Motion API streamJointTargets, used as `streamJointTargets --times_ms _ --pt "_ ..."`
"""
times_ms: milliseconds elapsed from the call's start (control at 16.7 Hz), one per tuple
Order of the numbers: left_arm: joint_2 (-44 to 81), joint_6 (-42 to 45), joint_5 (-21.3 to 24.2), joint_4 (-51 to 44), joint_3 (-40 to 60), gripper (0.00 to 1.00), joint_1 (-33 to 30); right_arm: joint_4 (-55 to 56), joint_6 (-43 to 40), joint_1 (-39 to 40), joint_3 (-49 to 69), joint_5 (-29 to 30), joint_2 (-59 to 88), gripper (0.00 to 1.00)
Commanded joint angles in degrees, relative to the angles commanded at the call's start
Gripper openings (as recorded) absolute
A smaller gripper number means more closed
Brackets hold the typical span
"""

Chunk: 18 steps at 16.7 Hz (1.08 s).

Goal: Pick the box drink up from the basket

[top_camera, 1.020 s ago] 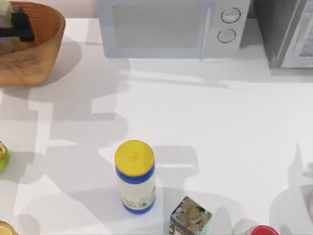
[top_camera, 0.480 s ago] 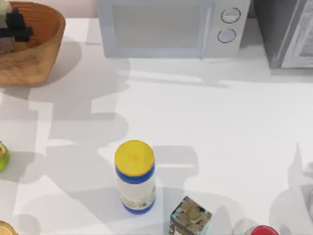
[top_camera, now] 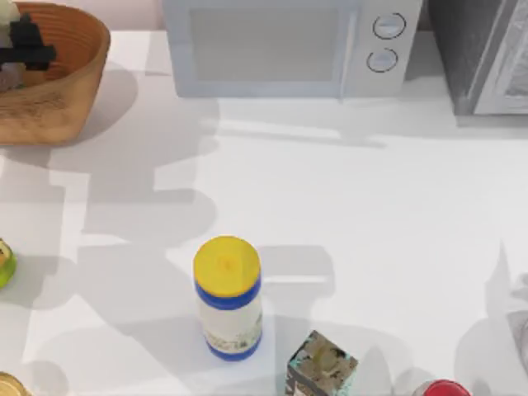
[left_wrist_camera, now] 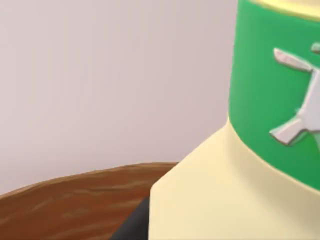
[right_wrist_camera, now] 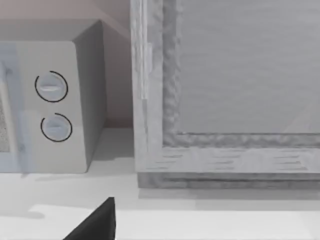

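at the top view's far left corner, the basket (top_camera: 58,91) is seen on the table (top_camera: 371,214), partly cut by the edge. the left gripper (top_camera: 25,48) is recorded as a dark shape over the basket's inside, with a pale sliver of the box drink (top_camera: 8,12) just beside it at the very edge. whether the jaws are closed on the carton cannot be told from above. a microwave (top_camera: 280,45) stands along the back, a yellow-capped cylinder (top_camera: 228,297) and a patterned cube box (top_camera: 322,367) near the front, well apart from the basket.

left wrist view: the box drink (left_wrist_camera: 210,200) is seen very close, cream-yellow with a green printed band; the basket rim (left_wrist_camera: 75,190) lies behind and below it. a dark sliver, probably a finger (left_wrist_camera: 132,227), is noted against the carton's lower edge. contact is judged likely, a full grip is not confirmed.

right wrist view: the microwave's dials (right_wrist_camera: 52,107) and a grey cabinet (right_wrist_camera: 225,90) are seen; the right arm is judged parked at the table's right side, and its jaw state cannot be told.

risks: if the hold is off-centre or shallow, the carton could tilt and slip during the lift. a carton edge could catch the basket wall and drag the basket. excess squeeze could dent the carton.
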Motion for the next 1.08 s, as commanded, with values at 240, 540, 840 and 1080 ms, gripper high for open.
streamJointTargets --times_ms 240,540,840,1080 --pt "0.0 0.0 0.0 0.0 0.0 0.0 0.0 0.0 0.0 0.0 0.0 0.0 0.0 1.0" --pt "-0.18 0.08 -0.01 -0.16 0.09 0.0 0.08 0.0 0.0 0.0 0.0 0.0 0.0 1.0" --pt "-3.91 -0.36 -0.38 -9.03 4.17 0.0 0.35 0.0 0.0 0.0 0.0 0.0 0.0 1.0" --pt "-8.0 -0.59 -1.2 -19.6 8.31 0.0 1.05 0.0 0.0 0.0 0.0 0.0 0.0 1.0"
